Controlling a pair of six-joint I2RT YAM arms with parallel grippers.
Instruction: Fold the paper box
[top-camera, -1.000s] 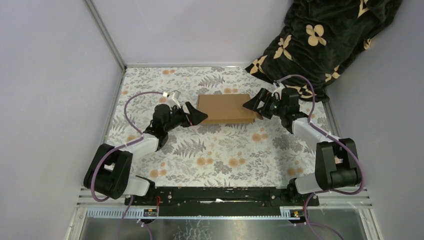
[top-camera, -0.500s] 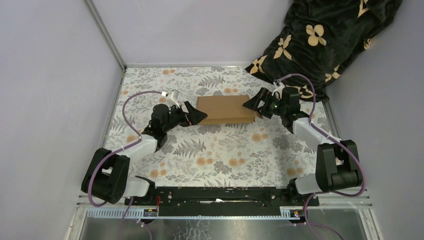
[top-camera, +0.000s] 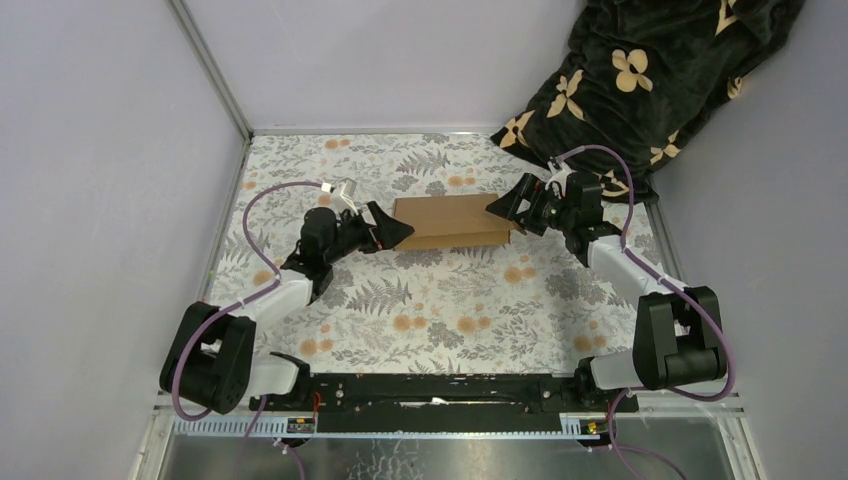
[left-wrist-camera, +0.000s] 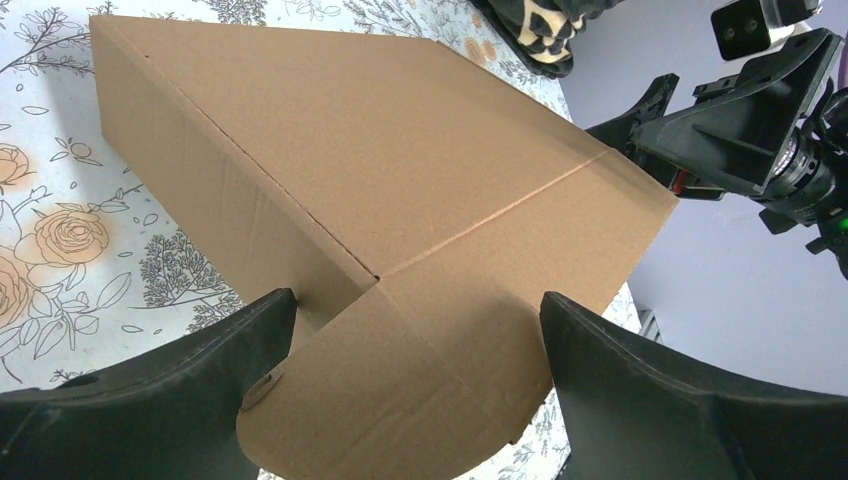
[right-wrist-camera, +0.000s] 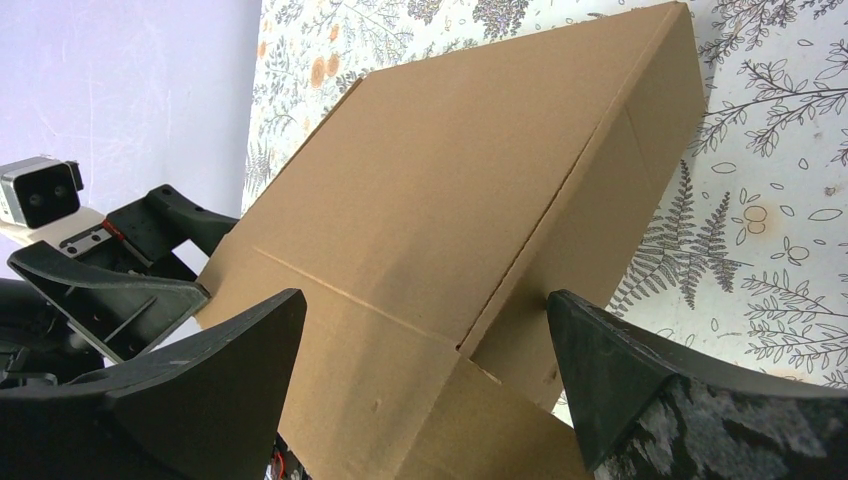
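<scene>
The paper box is a plain brown cardboard mailer held up above the flowered table cover at mid-table, its lid down. My left gripper stands open at its left end. In the left wrist view the rounded side flap sticks out between the two black fingers, and the box body stretches away behind it. My right gripper stands open at the right end. In the right wrist view its fingers straddle the other side flap of the box.
A black blanket with tan flowers is bunched in the back right corner, just behind the right arm. Lilac walls close off the table at the back and on both sides. The flowered cover lies between the box and the arm bases.
The right gripper has edged slightly toward the back, and the box's outline looks a little shallower from above. Both grippers have stayed open at the box's ends.
</scene>
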